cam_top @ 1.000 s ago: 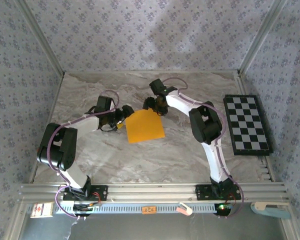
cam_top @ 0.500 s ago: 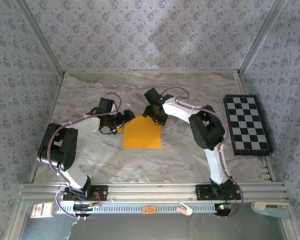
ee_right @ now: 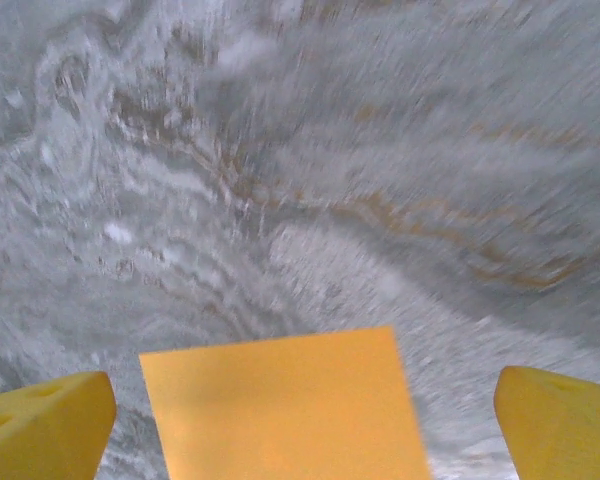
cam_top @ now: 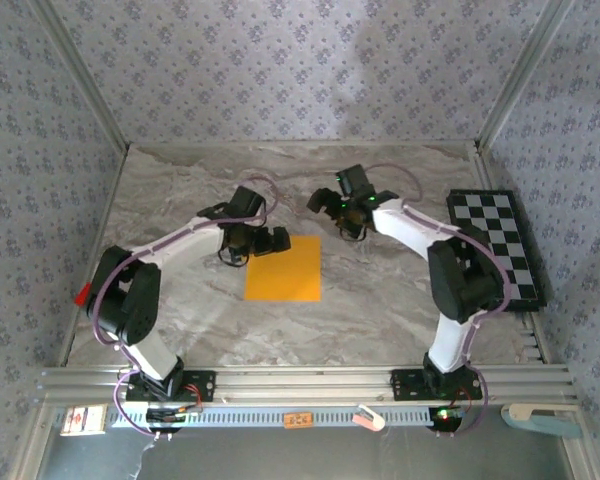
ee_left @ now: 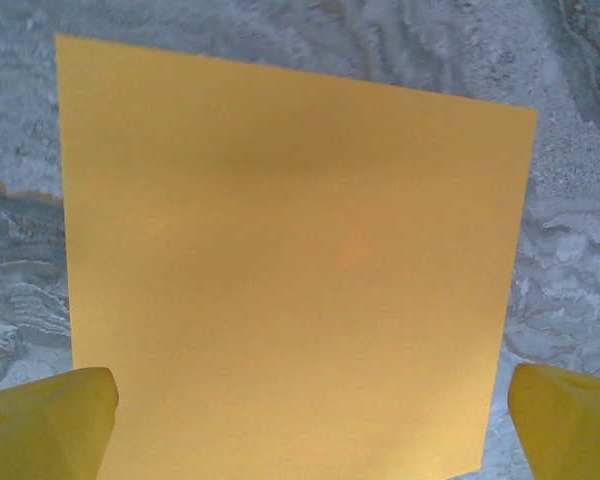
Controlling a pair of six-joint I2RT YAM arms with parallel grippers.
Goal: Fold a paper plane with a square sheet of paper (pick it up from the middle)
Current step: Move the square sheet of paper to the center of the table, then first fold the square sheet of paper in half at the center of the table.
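Note:
The square sheet of paper [cam_top: 283, 268] lies flat on the marble table, plain orange-yellow and unfolded. My left gripper [cam_top: 268, 241] hovers at its far left corner. In the left wrist view the paper [ee_left: 290, 270] spreads below the left gripper [ee_left: 305, 430], whose yellow fingertips [ee_left: 45, 425] stand wide open on either side of it. My right gripper [cam_top: 337, 212] hangs beyond the sheet's far right corner, apart from it. In the right wrist view one edge of the paper [ee_right: 290, 405] shows below the open right gripper [ee_right: 305, 425]. Neither gripper holds anything.
A black-and-white checkerboard [cam_top: 493, 247] lies along the table's right edge. Patterned walls close in the back and sides. The metal rail [cam_top: 300, 385] with both arm bases runs along the near edge.
The tilted paper has dropped flat and square to the table. The right gripper has opened wider and drawn back to the right. The left gripper has moved right, towards the sheet's far corner.

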